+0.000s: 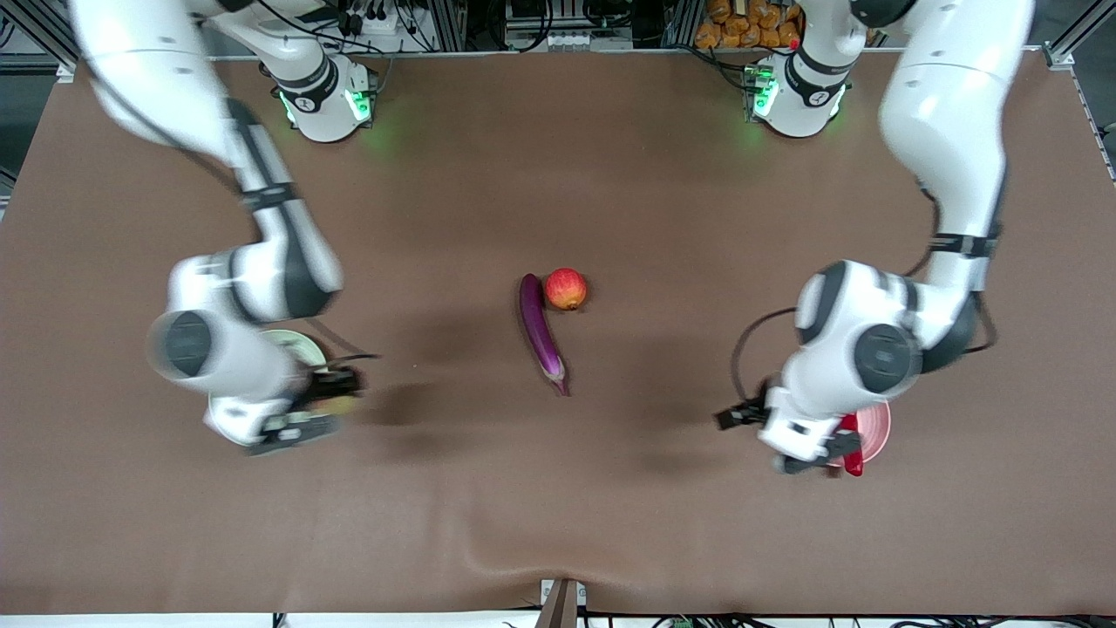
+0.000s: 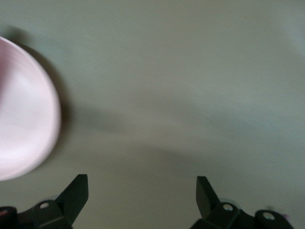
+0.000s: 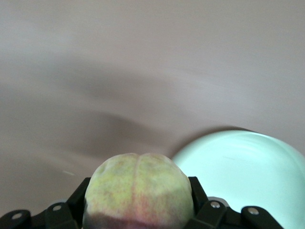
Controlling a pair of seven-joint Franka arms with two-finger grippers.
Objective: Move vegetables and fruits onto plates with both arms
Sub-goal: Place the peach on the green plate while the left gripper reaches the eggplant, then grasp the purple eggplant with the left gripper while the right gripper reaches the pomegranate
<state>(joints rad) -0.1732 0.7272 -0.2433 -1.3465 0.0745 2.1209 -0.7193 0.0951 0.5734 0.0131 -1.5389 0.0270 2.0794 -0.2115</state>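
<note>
I am holding my right gripper [image 1: 307,410] at the right arm's end of the table, at the edge of the mint green plate [image 1: 301,347], its fingers closed on the pale peach-like fruit [image 3: 138,193]; my right forearm is folding down from the base, elbow bent over the plate. The right wrist view is showing the fruit's yellow-green, pink-flecked skin filling the space between the fingers [image 3: 199,198], with the plate's rim [image 3: 238,167] just beside it, detail the front view is largely hiding under the arm. At the table's middle the purple eggplant [image 1: 541,333] is lying with its long axis running toward the front camera, stem end nearer that camera, slightly curved. The red fruit [image 1: 566,289] is sitting touching the eggplant's farther end. At the left arm's end, my left gripper [image 1: 819,447] is hovering over the edge of the pink plate [image 1: 876,429], elbow bent low; the left wrist view is showing its fingers [image 2: 76,193] spread wide and holding nothing. The red chili pepper [image 1: 851,445] is lying on the plate, long axis pointing toward the front camera, seen only in the front view.
</note>
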